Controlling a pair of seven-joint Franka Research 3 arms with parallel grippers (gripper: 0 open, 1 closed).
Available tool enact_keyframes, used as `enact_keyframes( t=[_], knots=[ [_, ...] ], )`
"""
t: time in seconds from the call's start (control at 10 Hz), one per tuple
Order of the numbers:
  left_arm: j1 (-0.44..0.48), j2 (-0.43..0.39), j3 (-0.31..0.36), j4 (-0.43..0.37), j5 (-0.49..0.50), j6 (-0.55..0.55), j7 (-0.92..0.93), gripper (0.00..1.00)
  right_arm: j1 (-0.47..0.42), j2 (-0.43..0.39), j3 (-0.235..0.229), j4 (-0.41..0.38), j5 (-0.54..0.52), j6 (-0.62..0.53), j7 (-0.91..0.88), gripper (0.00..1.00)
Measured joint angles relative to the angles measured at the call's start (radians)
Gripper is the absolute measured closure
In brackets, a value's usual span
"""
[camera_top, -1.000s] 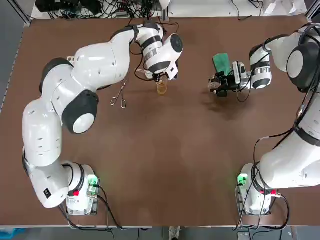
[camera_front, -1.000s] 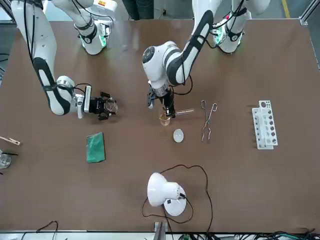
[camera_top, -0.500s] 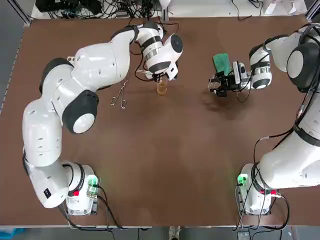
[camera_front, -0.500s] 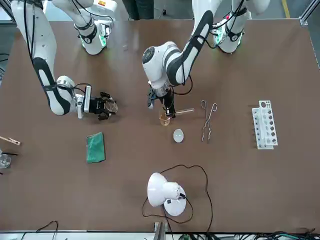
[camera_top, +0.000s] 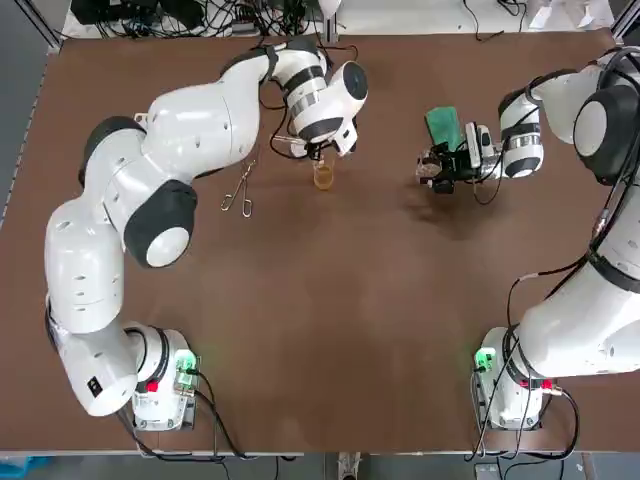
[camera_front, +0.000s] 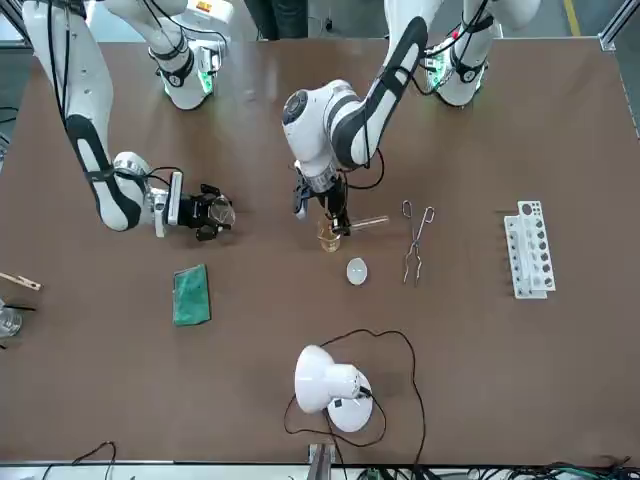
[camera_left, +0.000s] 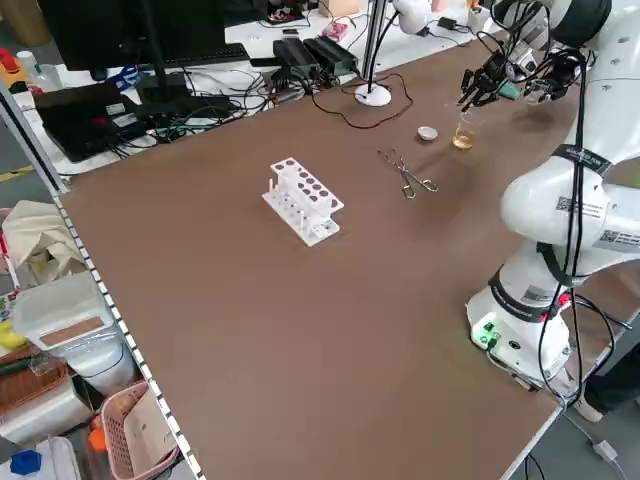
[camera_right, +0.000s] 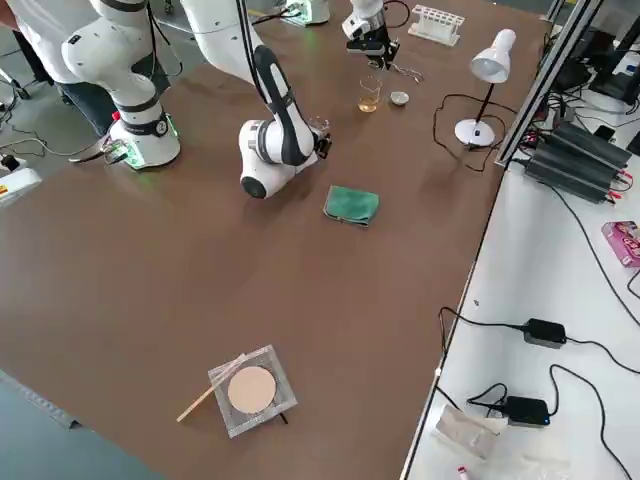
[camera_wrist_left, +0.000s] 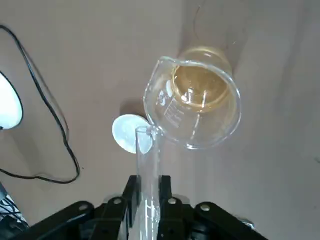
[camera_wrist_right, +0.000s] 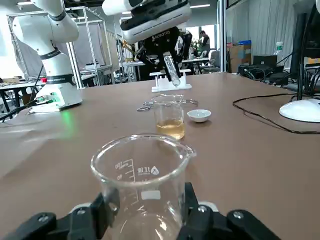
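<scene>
Pinching a test tube (camera_wrist_left: 147, 160), the left gripper (camera_wrist_left: 148, 184) hangs over the amber beaker (camera_wrist_left: 200, 95); the right gripper (camera_wrist_right: 146, 202) clamps an empty beaker (camera_wrist_right: 142, 167).

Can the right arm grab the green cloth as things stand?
Probably not yet: the right gripper is shut on an empty beaker, so it has no free grip. The green cloth lies close beside it, with nothing on top, so the path itself looks free.
</scene>
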Motion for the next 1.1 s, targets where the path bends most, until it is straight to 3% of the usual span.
enact_keyframes(
  t=[1.1],
  knots=[
    [-0.025, 0.014, -0.002, 0.014, 0.000, -0.004, -0.040, 0.78, 0.000, 0.000, 0.000, 0.001, 0.000, 0.000, 0.000, 0.41]
  ],
)
